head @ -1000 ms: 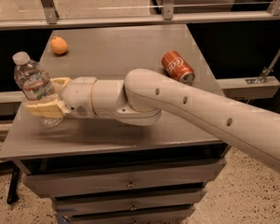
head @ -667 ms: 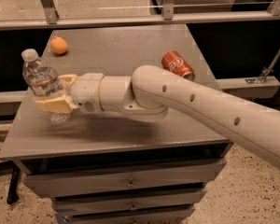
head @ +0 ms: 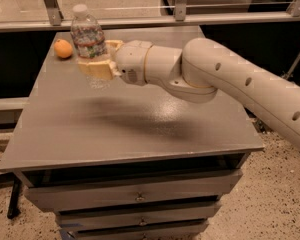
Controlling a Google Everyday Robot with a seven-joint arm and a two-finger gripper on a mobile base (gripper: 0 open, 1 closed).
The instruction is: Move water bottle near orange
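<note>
Since the earlier frames: water bottle point(head: 88, 36) and gripper point(head: 95, 64) have travelled together from the near-left part of the bench point(head: 140, 134) toward its far-left corner. The orange point(head: 63, 48) has not shifted.

Item 1, water bottle. Clear ribbed plastic, white cap point(head: 80, 9), printed label. Upright, tilted slightly. Carried in the gripper just right of the orange and not touching it. Its clear base is faint against the bench; a soft shadow lies on the bench below and toward the camera, so it is judged to be off the surface.

Item 2, orange. Small, round, resting on the bench at the far-left corner, close to the back edge.

Item 3, gripper. Over the far-left part of the bench, at the end of the cream arm point(head: 240, 79) that reaches in from the right. Tan fingers point(head: 97, 69) closed around the lower body of the bottle, spread only to its width.

Item 4, bench. Grey flat top with drawers point(head: 140, 199) beneath.

Step in hand, as judged: the carry is at or near its end and the bottle is already close beside the orange. Task largely done; release outstanding.

Next move calls for: a straight descent until the base sits flat, with the gap to the orange kept so the fruit is not nudged and rolled. Then the fingers should part just enough to free the bottle, and the gripper should back off rightward without brushing the tall, light bottle.
</note>
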